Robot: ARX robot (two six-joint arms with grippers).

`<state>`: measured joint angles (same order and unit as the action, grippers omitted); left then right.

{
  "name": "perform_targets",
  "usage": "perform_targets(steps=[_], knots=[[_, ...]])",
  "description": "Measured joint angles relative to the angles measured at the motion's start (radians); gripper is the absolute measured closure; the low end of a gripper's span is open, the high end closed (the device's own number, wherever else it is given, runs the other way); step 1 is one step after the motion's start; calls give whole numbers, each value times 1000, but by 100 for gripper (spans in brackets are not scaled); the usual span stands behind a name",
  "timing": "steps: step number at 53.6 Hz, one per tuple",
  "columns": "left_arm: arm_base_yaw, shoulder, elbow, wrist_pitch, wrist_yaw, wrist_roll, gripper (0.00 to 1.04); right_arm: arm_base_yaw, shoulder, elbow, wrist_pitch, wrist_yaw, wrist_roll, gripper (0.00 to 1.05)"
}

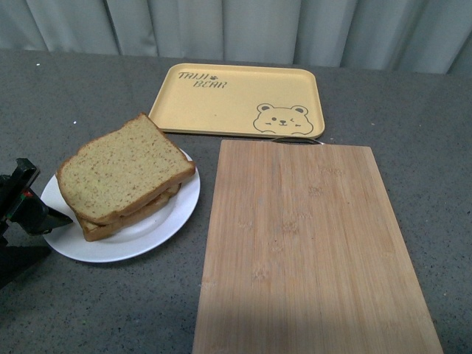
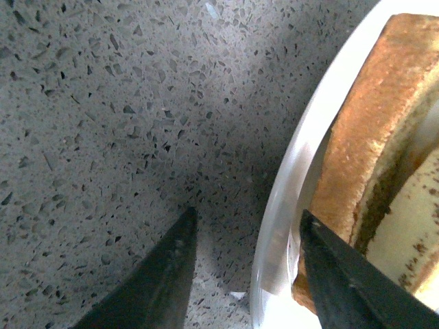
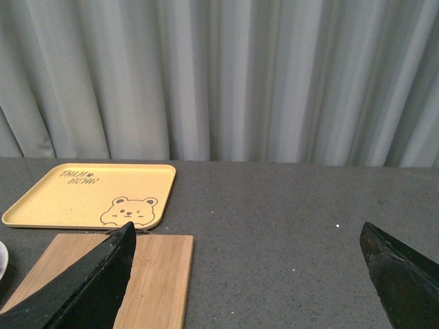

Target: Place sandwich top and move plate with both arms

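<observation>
1 plate point(image 1: 140, 240) w/ 2 stacked slices point(image 1: 125, 173); L fingers point(image 2: 164, 274) spread astride rim, R fingers point(image 3: 89, 288) spread.

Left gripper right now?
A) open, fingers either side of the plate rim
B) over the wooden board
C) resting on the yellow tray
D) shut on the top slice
A: in the left wrist view the left gripper is open. One finger is over the table and the other is inside the rim of the plate, beside the sandwich.
</observation>
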<state>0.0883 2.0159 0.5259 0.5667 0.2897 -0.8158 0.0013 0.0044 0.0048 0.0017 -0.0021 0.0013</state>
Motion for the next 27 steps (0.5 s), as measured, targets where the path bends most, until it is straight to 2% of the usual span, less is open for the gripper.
perform_targets(steps=[10,14,20,27], knots=[[7,21,23,-10,17,-26,84,0,0,0,0,0,0,9],[14,21,23,-9,42,-27,92,0,0,0,0,0,0,9],[24,10,22,12,81,-36,99,0,0,0,0,0,0,9],[31,-7,9,52,106,-66,100,0,0,0,0,0,0,9]])
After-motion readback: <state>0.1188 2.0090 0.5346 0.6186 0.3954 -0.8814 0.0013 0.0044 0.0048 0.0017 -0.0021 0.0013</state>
